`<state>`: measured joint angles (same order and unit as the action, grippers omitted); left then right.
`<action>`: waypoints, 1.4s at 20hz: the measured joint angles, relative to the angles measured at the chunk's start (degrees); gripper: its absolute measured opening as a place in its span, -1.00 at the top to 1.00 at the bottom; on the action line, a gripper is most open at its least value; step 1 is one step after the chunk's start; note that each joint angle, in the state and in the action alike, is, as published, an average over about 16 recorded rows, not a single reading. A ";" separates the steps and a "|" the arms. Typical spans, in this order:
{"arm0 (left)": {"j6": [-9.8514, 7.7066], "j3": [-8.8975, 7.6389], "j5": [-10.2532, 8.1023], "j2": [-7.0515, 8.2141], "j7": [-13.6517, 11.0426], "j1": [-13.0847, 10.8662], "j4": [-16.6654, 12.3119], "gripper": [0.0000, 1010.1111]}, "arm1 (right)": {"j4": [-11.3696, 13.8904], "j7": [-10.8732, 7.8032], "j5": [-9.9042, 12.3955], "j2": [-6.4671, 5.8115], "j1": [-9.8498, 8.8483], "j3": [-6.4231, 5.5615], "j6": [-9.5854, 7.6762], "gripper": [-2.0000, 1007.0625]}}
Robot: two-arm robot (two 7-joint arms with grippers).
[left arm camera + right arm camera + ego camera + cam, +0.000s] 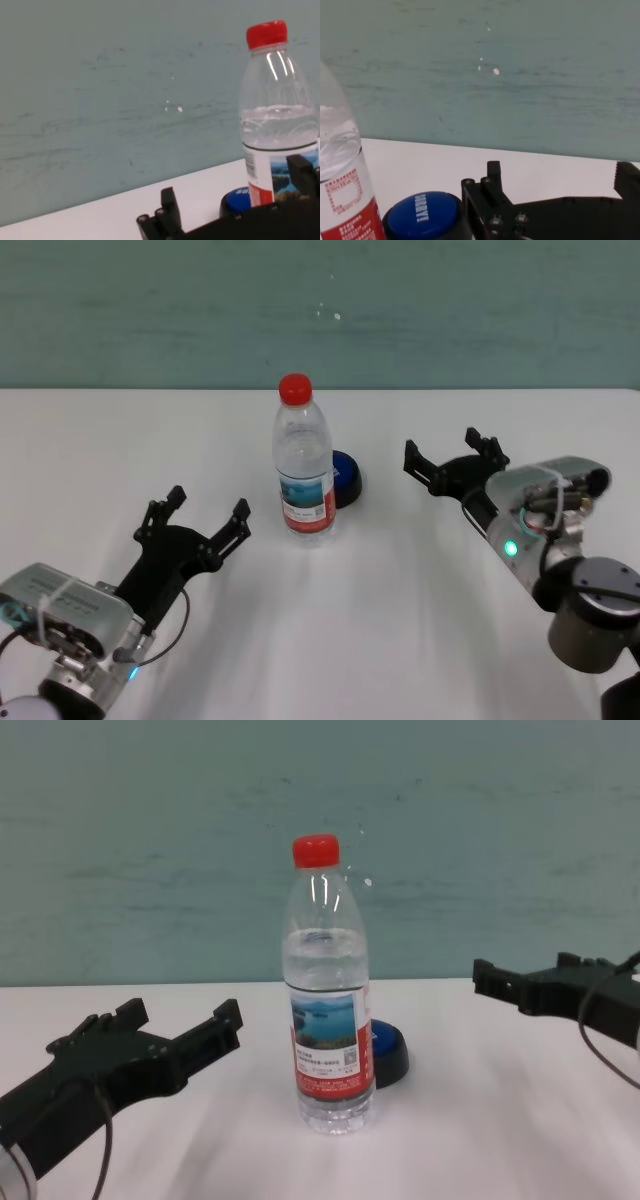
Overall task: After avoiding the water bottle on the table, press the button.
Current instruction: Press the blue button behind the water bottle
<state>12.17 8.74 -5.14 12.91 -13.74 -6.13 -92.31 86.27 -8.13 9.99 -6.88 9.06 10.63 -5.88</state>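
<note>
The water bottle (pixel 303 465) stands upright in the middle of the white table (pixel 420 630), clear with a red cap; it also shows as the water bottle (pixel 327 1000). Just behind it to the right sits the blue button (pixel 346 478), half hidden by the bottle, seen closer as the button (pixel 422 215). My right gripper (pixel 455 460) hovers open to the right of the button, a short gap away, with nothing between its fingers. Open too, my left gripper (pixel 197 512) is at the front left of the bottle, apart from it.
A teal wall (pixel 320 310) runs along the table's far edge. White tabletop stretches to the left and right of the bottle and in front of it.
</note>
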 joint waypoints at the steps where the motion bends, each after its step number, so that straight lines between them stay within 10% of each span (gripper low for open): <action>1: 0.00 0.00 0.00 0.00 0.00 0.00 0.00 -1.00 | -0.45 -0.20 -0.04 0.07 0.45 0.06 -0.02 -0.99; 28: 0.00 0.00 0.00 0.00 0.00 0.00 0.00 -1.00 | -10.95 -4.59 2.48 0.56 8.92 2.65 -0.08 -0.99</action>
<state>12.17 8.74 -5.15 12.91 -13.74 -6.13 -92.31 75.32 -12.71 12.47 -6.32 17.98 13.28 -5.96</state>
